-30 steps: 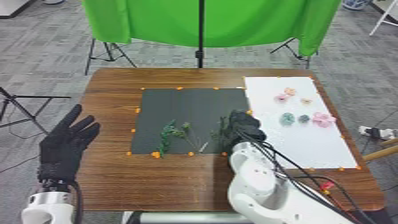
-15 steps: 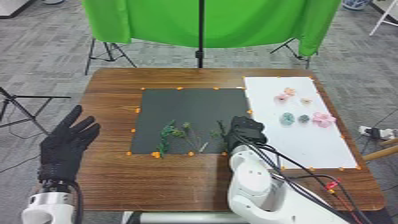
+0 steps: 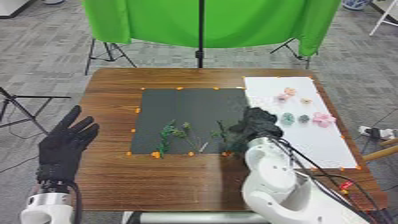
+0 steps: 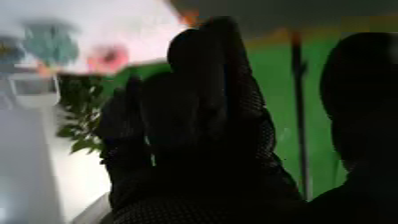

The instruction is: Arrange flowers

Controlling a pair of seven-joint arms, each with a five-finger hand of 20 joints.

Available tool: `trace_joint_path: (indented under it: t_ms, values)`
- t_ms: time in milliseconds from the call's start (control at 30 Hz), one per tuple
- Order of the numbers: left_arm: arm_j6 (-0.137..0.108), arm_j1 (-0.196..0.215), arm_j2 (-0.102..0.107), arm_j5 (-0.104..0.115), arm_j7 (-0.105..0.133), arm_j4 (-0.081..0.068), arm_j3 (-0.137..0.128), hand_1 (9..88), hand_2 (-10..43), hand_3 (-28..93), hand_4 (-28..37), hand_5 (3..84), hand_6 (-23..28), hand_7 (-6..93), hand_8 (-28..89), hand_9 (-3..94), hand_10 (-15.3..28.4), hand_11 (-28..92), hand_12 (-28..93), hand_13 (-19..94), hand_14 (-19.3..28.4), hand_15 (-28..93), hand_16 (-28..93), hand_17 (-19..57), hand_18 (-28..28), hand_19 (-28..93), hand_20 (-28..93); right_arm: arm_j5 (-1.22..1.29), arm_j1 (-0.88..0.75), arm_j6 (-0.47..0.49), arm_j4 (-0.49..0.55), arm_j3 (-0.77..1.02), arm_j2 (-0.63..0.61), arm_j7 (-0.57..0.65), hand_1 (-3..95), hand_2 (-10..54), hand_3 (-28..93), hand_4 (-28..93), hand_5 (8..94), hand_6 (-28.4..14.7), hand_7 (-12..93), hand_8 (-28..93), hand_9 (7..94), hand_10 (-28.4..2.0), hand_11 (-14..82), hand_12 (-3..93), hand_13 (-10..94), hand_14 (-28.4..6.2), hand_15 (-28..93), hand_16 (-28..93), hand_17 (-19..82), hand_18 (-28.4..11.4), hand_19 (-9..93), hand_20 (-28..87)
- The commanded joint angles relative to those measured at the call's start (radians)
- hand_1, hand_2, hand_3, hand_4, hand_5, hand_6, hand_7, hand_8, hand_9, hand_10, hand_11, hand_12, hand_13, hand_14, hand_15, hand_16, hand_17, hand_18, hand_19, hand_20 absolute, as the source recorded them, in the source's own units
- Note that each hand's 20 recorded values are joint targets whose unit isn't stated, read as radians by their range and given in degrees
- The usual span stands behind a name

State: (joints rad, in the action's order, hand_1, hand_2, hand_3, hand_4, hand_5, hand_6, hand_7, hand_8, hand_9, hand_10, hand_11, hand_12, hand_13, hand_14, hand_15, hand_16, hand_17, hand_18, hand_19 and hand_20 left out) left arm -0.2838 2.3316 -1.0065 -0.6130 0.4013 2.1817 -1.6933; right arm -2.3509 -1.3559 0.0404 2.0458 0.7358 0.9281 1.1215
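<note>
Over the line where the black mat (image 3: 182, 100) meets the white sheet (image 3: 284, 145) is the right hand (image 3: 259, 122), and it hides part of that line. Up close in the right wrist view, it is open, with the thumb far apart from the fingers. The glove is so dark that I can't tell if anything small is tucked in it.

Just beside it on the mat is a dark green stem (image 3: 222, 131). It is hard to see if they touch. Farther left on the mat lie a thin stem (image 3: 187, 131) and a leafy stem (image 3: 166, 134), close to each other.

Past the right hand, on the white sheet, sit a blue-green flower (image 3: 287, 118), a darker little flower (image 3: 304, 119) and a big pink flower (image 3: 324, 119) in a row. Farther back are an orange flower (image 3: 290, 91), a pale pink flower (image 3: 282, 98) and a tiny peach flower (image 3: 306, 101), too small to see well.

By the table's (image 3: 111, 105) left side, the left hand (image 3: 64, 150) is open, fingers spread. Behind the table hangs a green cloth (image 3: 151, 22), its top cut off.
</note>
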Motion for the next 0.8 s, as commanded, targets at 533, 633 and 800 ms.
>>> trace_joint_path:
  t_ms: [533,633,800]
  values:
    - [-0.003,0.0,-0.007,0.011,-0.003,-0.012,0.002,20.6,6.6,80,-28.3,35.6,7.0,6.6,-8,31.7,19.4,22,11,20,27.1,54,-10,-8.4,28.4,57,-1,0.241,0.02,-0.058,-0.162,0.134,-0.235,-0.109,32.8,-9.5,80,-28,48.3,-4.5,22,-14,44.3,-22.2,48.8,16.3,42,-18.0,82,10,13,-24.1,80,42]
    - [0.002,0.0,-0.012,0.005,-0.008,-0.012,0.001,20.6,6.6,80,-28.3,35.5,7.0,6.7,-8,31.7,19.5,22,11,20,27.1,54,-10,-8.4,28.4,57,-1,0.21,0.05,-0.062,-0.196,0.074,-0.234,-0.11,33.5,-9.5,80,-28,48.5,-3.3,23,-15,45.4,-21.4,49.3,16.3,43,-17.5,82,10,13,-24.1,80,42]
    - [0.008,-0.001,-0.023,-0.003,-0.024,-0.012,-0.003,20.7,6.7,80,-28.3,35.5,7.0,6.7,-8,31.7,19.5,22,11,20,27.0,54,-10,-8.4,28.4,57,-1,0.119,0.099,-0.116,-0.25,-0.046,-0.243,-0.099,36.0,-9.5,79,-28,53.3,-1.7,26,-16,51.8,-19.0,50.7,16.7,48,-14.6,80,11,16,-23.5,81,43]
